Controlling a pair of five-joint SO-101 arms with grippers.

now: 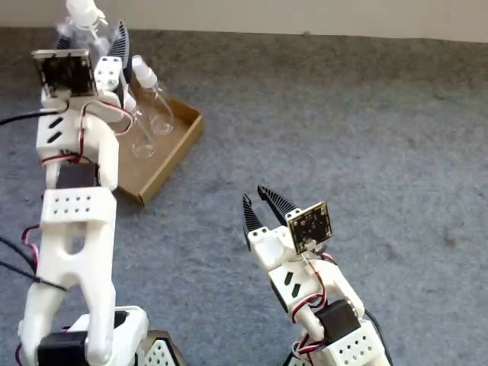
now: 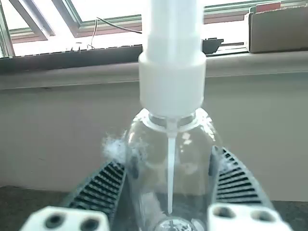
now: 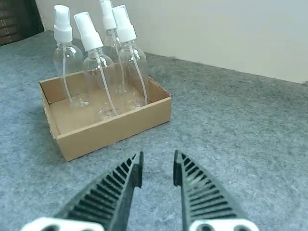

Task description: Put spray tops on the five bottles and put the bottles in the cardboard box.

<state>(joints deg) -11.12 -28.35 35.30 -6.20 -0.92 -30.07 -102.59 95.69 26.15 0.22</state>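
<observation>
Last bottle gripped, 4 standing in the box
The left gripper (image 2: pixel 168 161) is clamped around a clear plastic bottle (image 2: pixel 163 139) with a white spray top (image 2: pixel 172 72), kept upright, likely to join the 4 capped bottles (image 3: pixel 96 62) in the shallow brown cardboard box (image 3: pixel 110 127). The right gripper (image 3: pixel 157 168) hangs narrowly open and empty near the box.

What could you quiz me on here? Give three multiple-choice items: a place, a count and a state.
1. Where is the right gripper? A inside the cardboard box; B above the grey carpet, apart from the box; C on a shelf.
2. How many bottles stand in the box? A two; B six; C four.
3. The left gripper is: A shut on a bottle; B open, empty; C folded away.
Answers: 1 B, carpet lies beneath it; 2 C, the right wrist view shows four; 3 A, it clamps the bottle's sides.
</observation>
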